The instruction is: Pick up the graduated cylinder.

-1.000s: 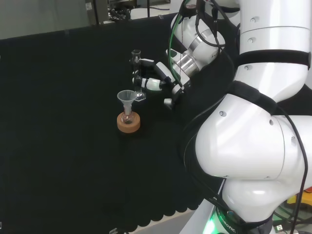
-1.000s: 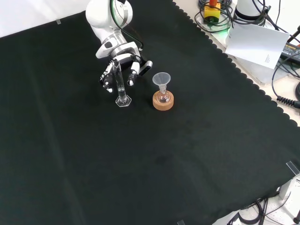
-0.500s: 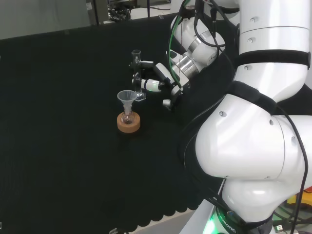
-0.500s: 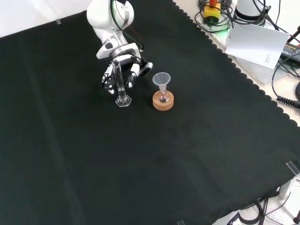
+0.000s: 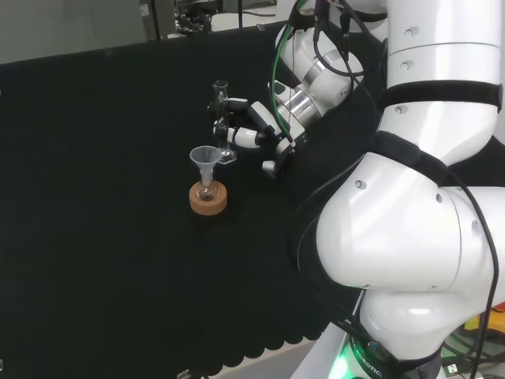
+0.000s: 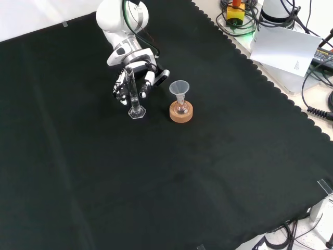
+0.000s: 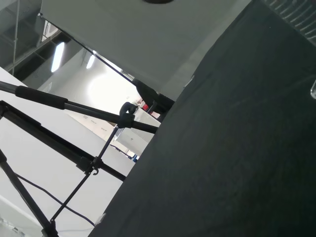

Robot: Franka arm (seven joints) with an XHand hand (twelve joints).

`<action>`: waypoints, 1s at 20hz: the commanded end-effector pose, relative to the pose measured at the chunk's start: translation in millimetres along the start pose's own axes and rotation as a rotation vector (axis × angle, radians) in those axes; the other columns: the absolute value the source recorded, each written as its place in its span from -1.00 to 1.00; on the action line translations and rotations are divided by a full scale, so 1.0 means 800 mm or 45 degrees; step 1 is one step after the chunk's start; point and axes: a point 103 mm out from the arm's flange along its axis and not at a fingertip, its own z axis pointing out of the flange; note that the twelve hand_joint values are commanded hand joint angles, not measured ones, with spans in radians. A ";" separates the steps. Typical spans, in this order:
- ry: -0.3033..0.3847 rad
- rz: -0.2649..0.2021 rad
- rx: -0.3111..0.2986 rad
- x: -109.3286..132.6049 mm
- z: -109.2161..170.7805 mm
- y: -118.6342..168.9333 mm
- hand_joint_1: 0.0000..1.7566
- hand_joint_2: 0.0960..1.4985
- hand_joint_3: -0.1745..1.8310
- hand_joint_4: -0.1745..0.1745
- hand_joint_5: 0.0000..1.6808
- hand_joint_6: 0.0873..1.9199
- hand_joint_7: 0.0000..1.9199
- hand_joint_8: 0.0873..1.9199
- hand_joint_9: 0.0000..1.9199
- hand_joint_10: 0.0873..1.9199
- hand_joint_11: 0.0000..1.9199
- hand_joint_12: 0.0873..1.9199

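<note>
The clear graduated cylinder (image 5: pixel 222 118) stands upright on its hexagonal foot on the black cloth, also in the front view (image 6: pixel 133 96). The black and white hand (image 5: pixel 251 130) reaches it from the right in the head view. In the front view the hand (image 6: pixel 131 78) is just behind the cylinder, with fingers (image 6: pixel 146 85) spread to both sides of the tube and only slightly bent. The thumb (image 5: pixel 271 166) stays apart from the glass. I cannot tell whether any finger touches the cylinder.
A small flask with a clear funnel (image 6: pixel 179 88) in its neck sits on a cork ring (image 6: pixel 181 113) just right of the cylinder in the front view, nearer the camera in the head view (image 5: pixel 208 199). The cloth's scalloped edge (image 6: pixel 270 86) runs along the right.
The hand has crept a little closer to the cylinder, its fingers now flanking the tube. The cylinder and the flask have not moved.
</note>
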 end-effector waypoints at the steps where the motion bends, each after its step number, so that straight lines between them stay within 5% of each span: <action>1: 0.000 0.001 -0.006 0.000 0.000 0.000 0.17 0.37 -1.00 0.12 -0.21 -0.69 -0.30 -0.53 0.00 -0.73 -0.30 0.17; 20: 0.011 0.011 -0.028 0.001 -0.002 -0.001 0.20 0.43 -1.00 0.18 -0.22 -0.50 -0.14 -0.51 0.14 -0.80 -0.14 0.06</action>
